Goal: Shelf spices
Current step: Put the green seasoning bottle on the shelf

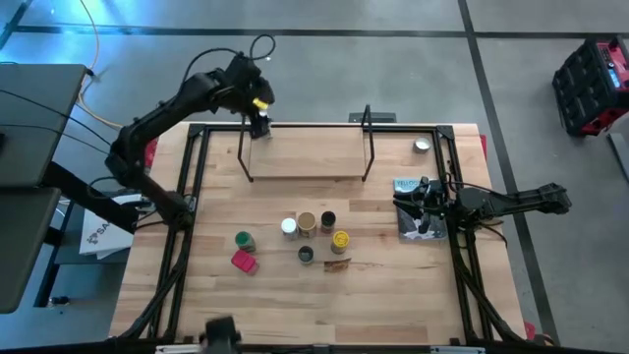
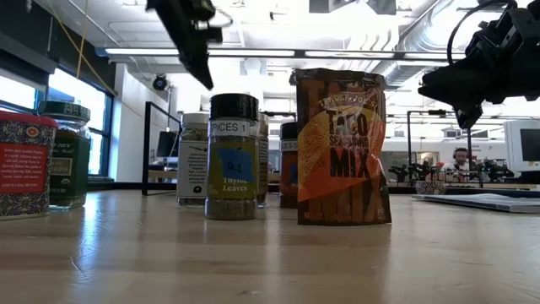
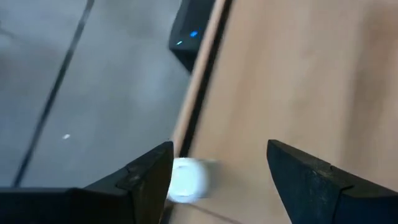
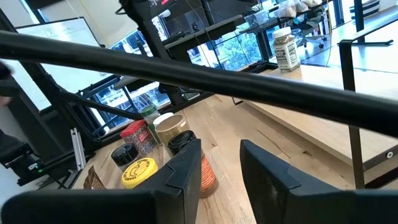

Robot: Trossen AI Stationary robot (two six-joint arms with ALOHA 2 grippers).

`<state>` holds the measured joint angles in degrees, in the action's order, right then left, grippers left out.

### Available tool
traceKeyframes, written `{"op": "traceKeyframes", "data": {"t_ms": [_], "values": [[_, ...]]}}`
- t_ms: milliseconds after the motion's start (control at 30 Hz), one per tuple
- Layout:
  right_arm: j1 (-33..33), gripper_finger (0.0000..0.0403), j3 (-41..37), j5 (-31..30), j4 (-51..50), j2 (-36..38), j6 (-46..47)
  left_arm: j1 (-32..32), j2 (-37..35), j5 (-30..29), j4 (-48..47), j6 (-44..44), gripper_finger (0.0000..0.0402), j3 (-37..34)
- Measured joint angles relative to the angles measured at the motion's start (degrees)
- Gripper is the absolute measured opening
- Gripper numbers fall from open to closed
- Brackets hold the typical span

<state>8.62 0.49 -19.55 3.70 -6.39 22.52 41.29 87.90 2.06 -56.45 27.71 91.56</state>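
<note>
The shelf (image 1: 307, 157) is a light board with black wire uprights, standing at the table's far side. One white-capped jar (image 4: 284, 48) stands upright on its left end. My left gripper (image 1: 258, 124) hovers open just above that jar. In the left wrist view the white cap (image 3: 186, 179) lies between its spread fingers, close to one. Several spices stand clustered mid-table: a green jar (image 1: 243, 240), red box (image 1: 243, 261), tan jar (image 1: 307, 224), yellow-lidded jar (image 1: 340, 239) and brown packet (image 1: 337, 263). My right gripper (image 1: 425, 211) hangs over the book, slightly open and empty.
A flat book (image 1: 418, 208) lies at the table's right side under my right gripper. A small silver tin (image 1: 422, 145) sits near the far right corner. The black table frame (image 1: 197, 187) runs along both sides. Bare board (image 1: 324, 155) lies between the shelf's uprights.
</note>
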Motion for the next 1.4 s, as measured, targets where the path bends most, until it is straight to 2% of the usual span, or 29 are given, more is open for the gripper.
{"op": "traceKeyframes", "data": {"t_ms": [100,233,400,533,600,667,933,1167,1400], "values": [[0.00,0.0105,0.00,0.00,0.02,0.02,0.25,-6.82,-4.36,0.58,0.20,-4.51,0.0255,-2.80],[0.00,0.0105,0.00,0.16,0.20,0.02,0.63,-18.29,-11.56,-2.00,7.27,-11.68,0.0255,-11.60],[0.00,0.0105,0.00,1.07,0.22,0.02,0.63,-35.17,-20.01,-13.84,15.50,-22.33,0.0255,-24.87],[0.00,0.0105,0.00,1.09,0.22,0.02,0.60,-47.08,-23.38,-26.97,15.63,-36.52,0.0255,-32.55],[-0.02,0.0105,0.00,1.07,0.22,0.02,0.57,-52.04,-23.93,-30.14,13.13,-44.07,0.0255,-34.51],[0.00,0.0105,0.00,1.09,0.22,0.02,0.55,-56.08,-23.93,-30.24,9.77,-50.46,0.0255,-35.07],[-0.02,0.0105,0.00,1.08,0.20,0.02,0.19,-66.88,-23.15,-27.98,-1.21,-70.59,0.0255,-35.03],[0.00,0.0105,0.00,1.09,0.20,0.02,-0.48,-72.79,-18.50,-27.06,-3.45,-75.19,0.0255,-35.03],[0.00,0.0105,0.00,1.08,0.13,0.02,-0.59,-74.92,-13.04,-27.39,-3.79,-79.81,0.0255,-35.03]]}}
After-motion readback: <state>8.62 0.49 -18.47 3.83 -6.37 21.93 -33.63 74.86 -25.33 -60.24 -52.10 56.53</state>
